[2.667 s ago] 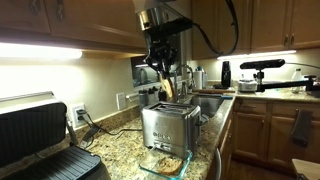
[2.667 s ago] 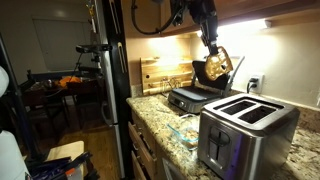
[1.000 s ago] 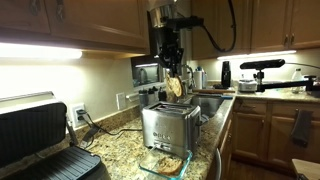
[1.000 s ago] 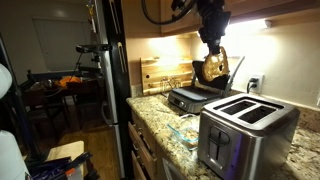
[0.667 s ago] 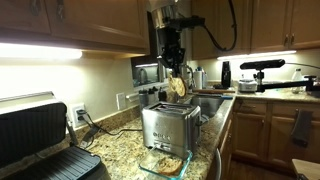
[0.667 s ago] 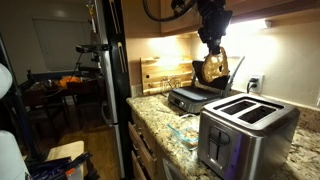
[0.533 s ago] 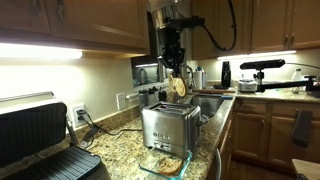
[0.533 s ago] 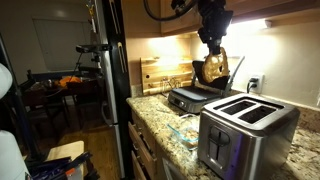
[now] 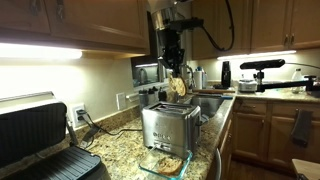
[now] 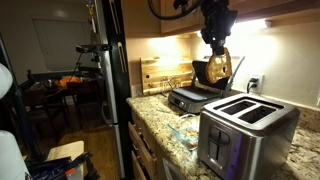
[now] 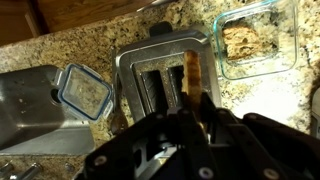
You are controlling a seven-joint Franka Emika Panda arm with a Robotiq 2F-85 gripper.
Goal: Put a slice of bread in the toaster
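My gripper [image 9: 174,72] is shut on the slice of bread [image 9: 177,87], a tan slice with a darker crust that hangs upright below the fingers, well above the toaster [image 9: 170,124]. In an exterior view the gripper [image 10: 216,52] holds the slice [image 10: 219,69] behind and above the steel two-slot toaster [image 10: 246,132]. In the wrist view the gripper [image 11: 193,103] looks down. The slice [image 11: 192,74] shows edge-on over the toaster [image 11: 150,72], close to one of its dark slots.
A glass container [image 9: 165,161] with another tan slice lies in front of the toaster, also in the wrist view [image 11: 256,42]. A black-and-grey contact grill [image 9: 38,140] stands open on the granite counter. A container lid [image 11: 85,90] and a sink [image 11: 28,100] lie beside the toaster.
Since 2.7 s ago the gripper has carried the slice sideways to above the toaster. Over the last second it has moved a little sideways.
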